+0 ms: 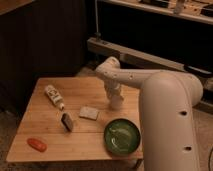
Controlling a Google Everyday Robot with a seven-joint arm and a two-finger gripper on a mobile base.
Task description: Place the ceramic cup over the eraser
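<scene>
**Tabletop inventory, positions ref. green plate**

1. Green plate (122,136): round, glossy, shallow w/ raised rim, pale glare in its centre. Sits near the table's front edge, right end.
2. Table (85,142): low, rectangular, light wood w/ visible plank seams, matte finish.
3. Ceramic cup (116,104): small, plain white, smooth, tapered toward its base. Directly behind the plate, near it but apart from its rim. Right under the gripper. Whether its base touches the wood cannot be told.
4. Gripper (115,96): white, pointing straight down, behind the plate at the cup's top. Whether it is parted or clamped on the cup cannot be told, as its outline merges w/ the cup.
5. Eraser (66,121): small dark brown-black rect. block w/ a lighter edge, set at a slant on the wood. Left of the plate and slightly back, well apart from the cup.
6. Beige pad (89,113): flat, square, matte. Back-left of the plate, near it, between eraser and cup.
7. White tube (54,96): elongated, rounded, w/ dark print on its label, lying diagonally. Far back-left of the plate.
8. Orange-red oval object (37,144): smooth, flattened. Far left of the plate, by the front-left corner.
9. Arm (167,115): thick, smooth white rounded shell w/ small dark dots along it. Rises right of the plate, then bends back-left to above the cup.
</scene>
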